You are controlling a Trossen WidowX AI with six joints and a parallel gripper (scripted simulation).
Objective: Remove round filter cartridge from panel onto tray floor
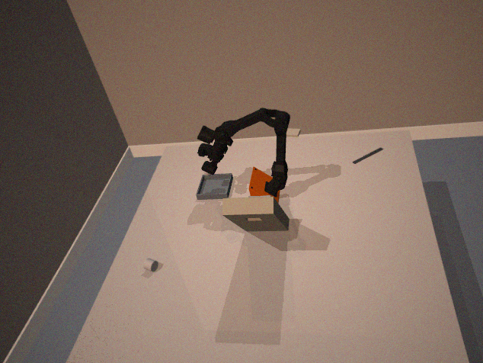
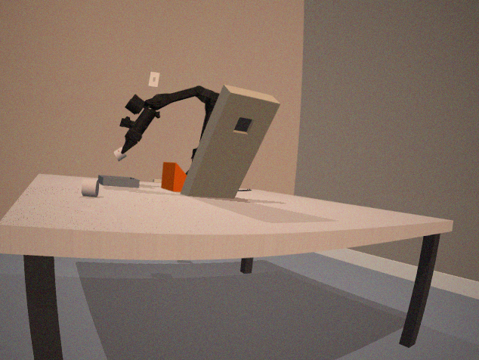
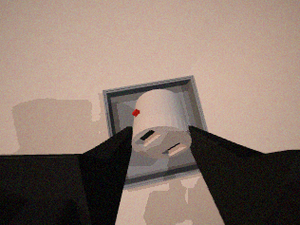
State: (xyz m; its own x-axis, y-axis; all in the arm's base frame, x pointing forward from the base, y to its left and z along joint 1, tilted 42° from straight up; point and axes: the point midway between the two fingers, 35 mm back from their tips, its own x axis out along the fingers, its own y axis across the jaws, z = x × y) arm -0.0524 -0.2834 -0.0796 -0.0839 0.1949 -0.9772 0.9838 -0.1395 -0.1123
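Observation:
The white round filter cartridge (image 2: 118, 154) (image 3: 160, 110) is out of the panel. My gripper (image 2: 122, 151) (image 3: 159, 131) is shut on it. The wrist view shows its two slots toward me and a red mark on its side; in the top view the arm hides it. The cartridge is tilted and held in the air above the grey tray (image 1: 230, 187) (image 2: 119, 181) (image 3: 147, 84), overlapping its inside in the wrist view. The service panel (image 1: 248, 206) (image 2: 224, 159) leans back, its front face hidden from the top and exterior views.
An orange wedge-shaped block (image 1: 256, 182) (image 2: 168, 176) stands between the tray and the arm's base, near the panel. Another white cylinder (image 1: 150, 265) (image 2: 89, 187) lies on the table, away from the tray. A dark flat bar (image 1: 367, 155) lies on the far side of the base.

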